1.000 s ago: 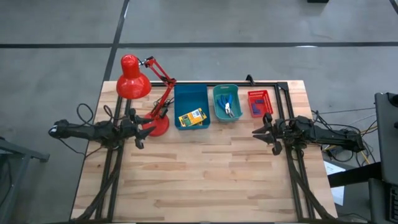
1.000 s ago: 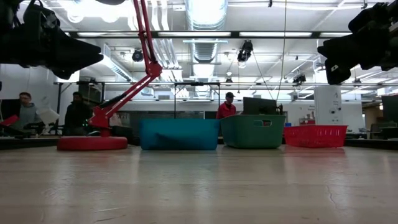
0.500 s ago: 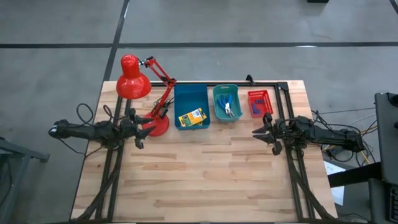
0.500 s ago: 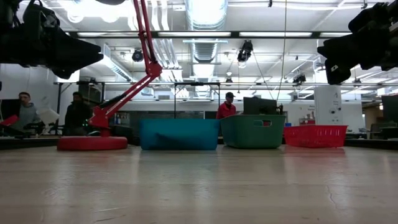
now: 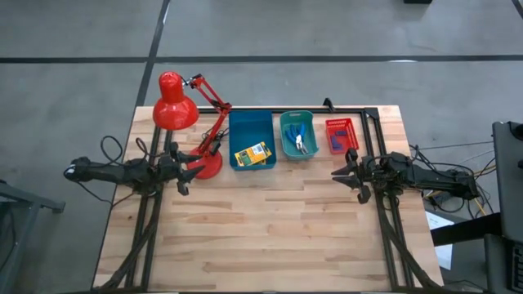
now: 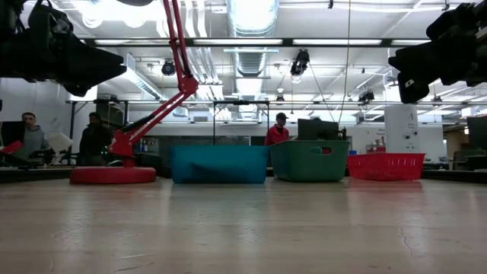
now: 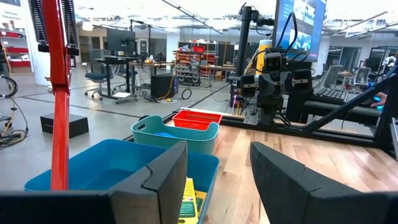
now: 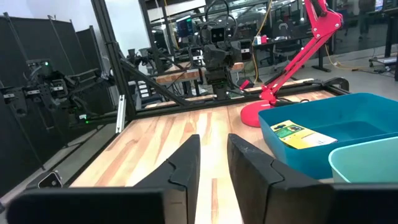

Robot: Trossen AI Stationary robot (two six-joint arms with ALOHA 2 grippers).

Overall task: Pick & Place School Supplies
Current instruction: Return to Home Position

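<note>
homing: left gripper (image 7: 217, 165) fingers wide apart, right gripper (image 8: 213, 152) fingers barely parted, both empty; best retract level, clear of red desk lamp (image 5: 176, 110) and blue bin (image 5: 249, 129) ahead.

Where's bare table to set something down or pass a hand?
Free: the near half of the table, and the strip between left hand and right hand. Crowded: far edge, where lamp, blue bin, teal bin, red bin stand in a row.
</note>
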